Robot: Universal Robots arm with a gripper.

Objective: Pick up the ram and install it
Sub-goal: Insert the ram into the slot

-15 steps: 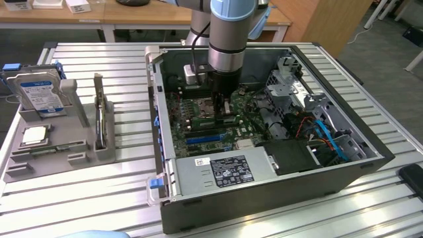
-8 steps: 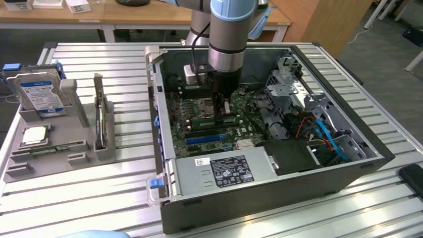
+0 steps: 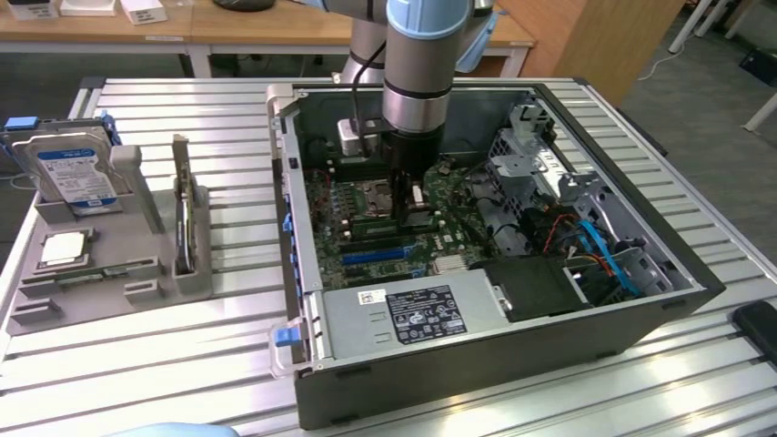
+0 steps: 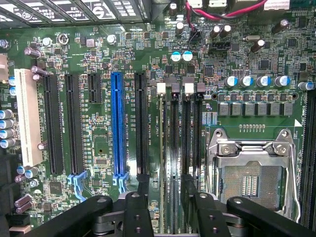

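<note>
The tool [image 4: 165, 183] was found with fingers apart, straddling the ram [image 4: 169, 148], which appeared seated edge-up on the motherboard [image 4: 101, 153]. The ram was judged light, stiff, fragile; best gripped across its faces.

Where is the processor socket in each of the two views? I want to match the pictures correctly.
Exterior view: the processor socket lies inside the open case, behind the blue slot.
Wrist view: the processor socket lies beside the black memory slots, on their side away from the blue slot.
Shared landmark: the blue slot.
</note>
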